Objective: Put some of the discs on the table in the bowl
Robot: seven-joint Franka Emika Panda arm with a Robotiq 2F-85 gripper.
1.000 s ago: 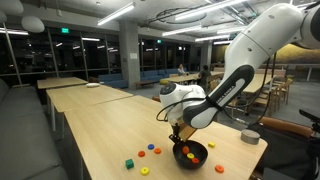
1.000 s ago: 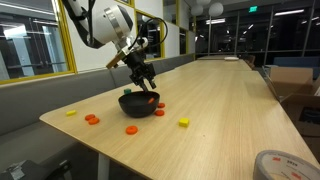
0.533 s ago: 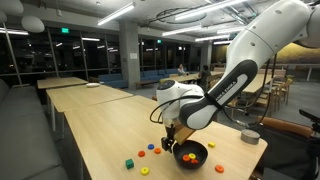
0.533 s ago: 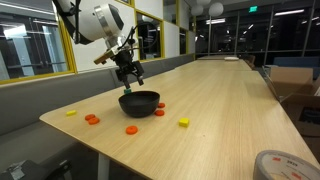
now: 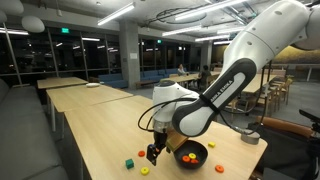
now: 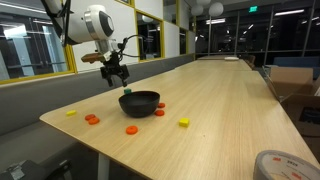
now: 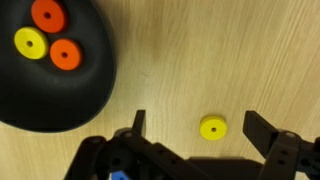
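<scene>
The arm [image 5: 262, 38] carries bulky rounded white shells, with black bands at the forearm and joints. The gripper [image 7: 194, 117] is black and angular: two fingers [image 7: 262, 130] on dark linkage bars.

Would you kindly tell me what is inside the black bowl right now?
The wrist view shows three discs in the bowl: two orange and one yellow. The picture's edge cuts off the bowl's left part, so anything there is unseen.

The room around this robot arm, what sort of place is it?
Probably an office or campus common area, perhaps a canteen. It has rows of long pale-wood tables, strip lights under an open ceiling, and glass-walled rooms along one side.
</scene>
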